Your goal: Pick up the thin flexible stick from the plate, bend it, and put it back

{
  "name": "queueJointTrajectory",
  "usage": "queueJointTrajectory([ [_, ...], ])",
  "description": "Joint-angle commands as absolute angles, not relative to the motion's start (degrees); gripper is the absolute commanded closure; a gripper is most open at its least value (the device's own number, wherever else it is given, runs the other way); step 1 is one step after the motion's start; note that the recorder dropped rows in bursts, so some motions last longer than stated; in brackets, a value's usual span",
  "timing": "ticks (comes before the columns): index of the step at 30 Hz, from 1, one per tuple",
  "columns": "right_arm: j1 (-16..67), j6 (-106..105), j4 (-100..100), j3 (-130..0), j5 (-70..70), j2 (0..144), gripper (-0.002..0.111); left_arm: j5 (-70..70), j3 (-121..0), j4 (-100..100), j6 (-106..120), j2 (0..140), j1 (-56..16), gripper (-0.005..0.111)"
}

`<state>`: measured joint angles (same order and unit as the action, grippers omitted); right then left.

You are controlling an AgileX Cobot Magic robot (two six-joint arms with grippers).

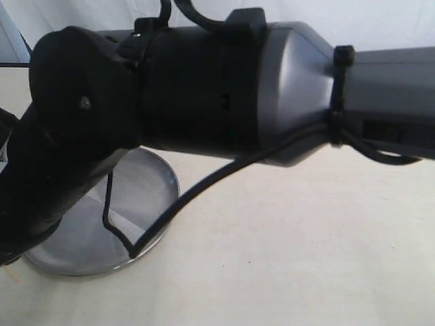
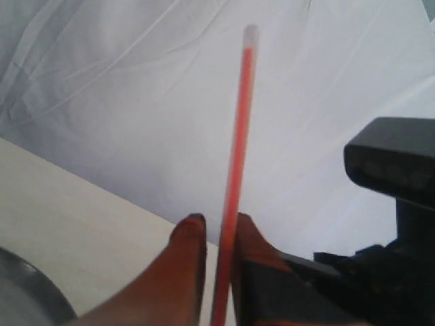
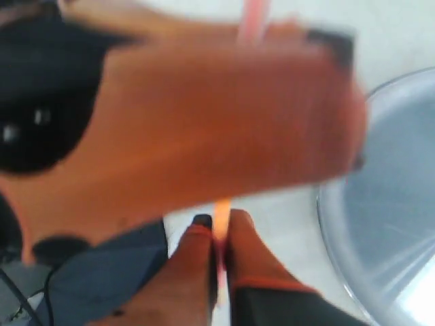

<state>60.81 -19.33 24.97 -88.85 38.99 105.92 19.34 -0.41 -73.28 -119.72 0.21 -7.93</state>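
We see the thin flexible stick [image 2: 238, 136] held in the air between both pincers, off the plate [image 1: 81, 248], which sits on the desk [image 1: 306, 258] at the lower left of the exterior view. The right pincer [image 3: 217, 223] is clamped on the stick. The left pincer [image 2: 219, 229] stands nearly closed around it with a sliver of gap at one finger, so we cannot tell whether it grips.
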Motion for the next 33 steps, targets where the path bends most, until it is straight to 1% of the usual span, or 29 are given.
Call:
queueJointTrajectory([
  [1,60.70,-19.56,25.30,-89.25,37.56,105.51,0.109,21.75,0.00,-72.61,-119.44,0.00,-8.15,0.089],
  [3,60.70,-19.56,25.30,-89.25,37.56,105.51,0.109,22.20,0.00,-72.61,-119.44,0.00,-8.15,0.090],
  [5,60.70,-19.56,25.46,-89.25,37.56,105.51,0.109,22.30,0.00,-72.61,-119.44,0.00,-8.15,0.093],
  [8,60.70,-19.56,25.48,-89.25,37.80,105.51,0.109,22.30,0.00,-73.09,-119.32,0.00,-8.15,0.107],
  [22,60.70,-19.44,25.76,-89.25,43.63,105.51,0.109,19.33,0.00,-78.11,-119.19,0.00,-8.15,0.107],
  [33,60.70,-19.44,27.26,-89.25,44.01,103.43,0.109,19.47,0.00,-86.02,-119.28,0.00,-8.15,0.107],
])
